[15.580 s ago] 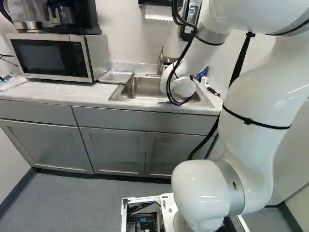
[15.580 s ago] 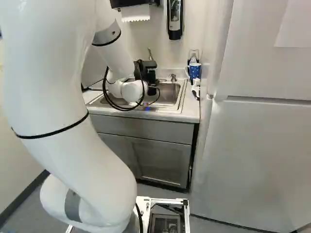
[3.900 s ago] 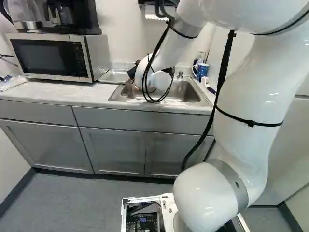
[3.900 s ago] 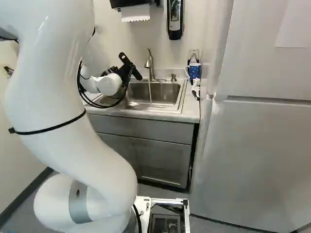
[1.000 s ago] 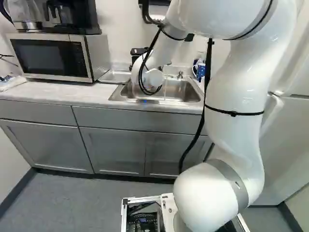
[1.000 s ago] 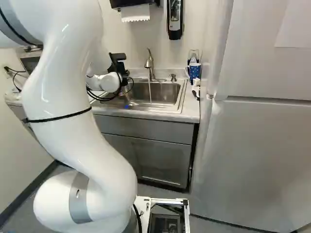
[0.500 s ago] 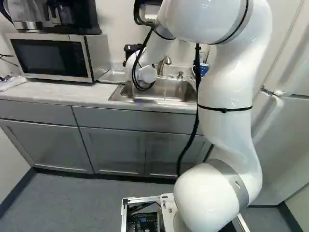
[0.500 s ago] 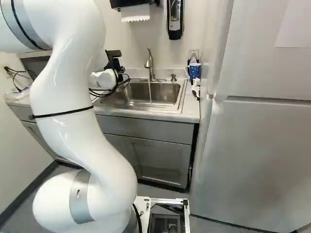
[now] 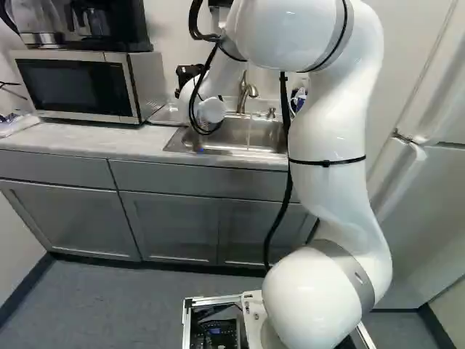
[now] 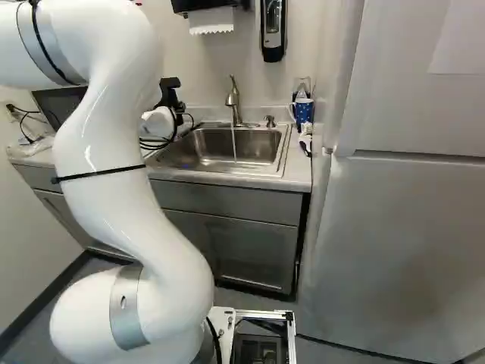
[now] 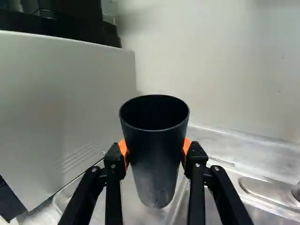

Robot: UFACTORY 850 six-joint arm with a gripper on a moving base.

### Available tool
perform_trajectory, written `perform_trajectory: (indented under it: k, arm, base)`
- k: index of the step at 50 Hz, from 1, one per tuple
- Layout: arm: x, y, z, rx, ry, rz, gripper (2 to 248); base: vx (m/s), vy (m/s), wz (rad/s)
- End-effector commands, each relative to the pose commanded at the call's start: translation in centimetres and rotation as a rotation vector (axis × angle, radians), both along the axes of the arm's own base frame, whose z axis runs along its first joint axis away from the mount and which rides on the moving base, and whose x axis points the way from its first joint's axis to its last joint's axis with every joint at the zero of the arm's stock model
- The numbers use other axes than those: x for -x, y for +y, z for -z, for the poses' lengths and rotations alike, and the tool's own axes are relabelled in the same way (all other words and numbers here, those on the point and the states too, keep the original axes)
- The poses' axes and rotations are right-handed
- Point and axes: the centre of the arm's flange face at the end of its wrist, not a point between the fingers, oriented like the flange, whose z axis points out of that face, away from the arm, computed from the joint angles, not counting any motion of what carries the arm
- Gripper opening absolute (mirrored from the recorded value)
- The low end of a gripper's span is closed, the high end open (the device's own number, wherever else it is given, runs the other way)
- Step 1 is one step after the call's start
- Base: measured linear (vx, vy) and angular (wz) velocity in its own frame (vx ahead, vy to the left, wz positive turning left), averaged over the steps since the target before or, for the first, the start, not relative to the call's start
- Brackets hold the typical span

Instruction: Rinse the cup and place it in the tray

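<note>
So, the black two-fingered gripper (image 10: 168,92) has the dark, tapered plastic cup (image 11: 157,164) pinched between its orange pads (image 11: 186,146), one on each side. The cup is upright, mouth up, raised above the counter (image 9: 87,139) near its back edge. Below and just beyond the cup is the shallow, silvery tray (image 9: 171,115), set near that back edge between the silver microwave (image 9: 80,86) and the stainless steel sink (image 10: 204,155). A black coffee maker (image 9: 109,22) sits on the microwave. At the sink's back edge rises a brushed metal faucet (image 10: 234,98), a thin stream of water (image 10: 234,145) running from it into the basin, with a small metal pump (image 10: 270,121) beside it. Toward the counter's back right corner stands a blue patterned mug with a white handle (image 10: 303,112).
</note>
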Motion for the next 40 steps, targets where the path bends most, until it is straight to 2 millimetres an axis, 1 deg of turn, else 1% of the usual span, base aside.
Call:
perform_trajectory:
  k: [7,14,32,40]
  arm:
    - [-0.1,1.0,0.2,0.003,0.008,-0.013,125]
    - [-0.1,1.5,0.4,0.010,0.026,-0.020,125]
    - [-0.1,1.8,0.8,0.023,0.059,-0.024,125]
    - [-0.2,1.8,1.5,0.027,0.069,-0.024,125]
  base:
    - [0.000,0.000,0.000]
    - [0.000,0.000,0.000]
    - [0.000,0.000,0.000]
    - [0.000,0.000,0.000]
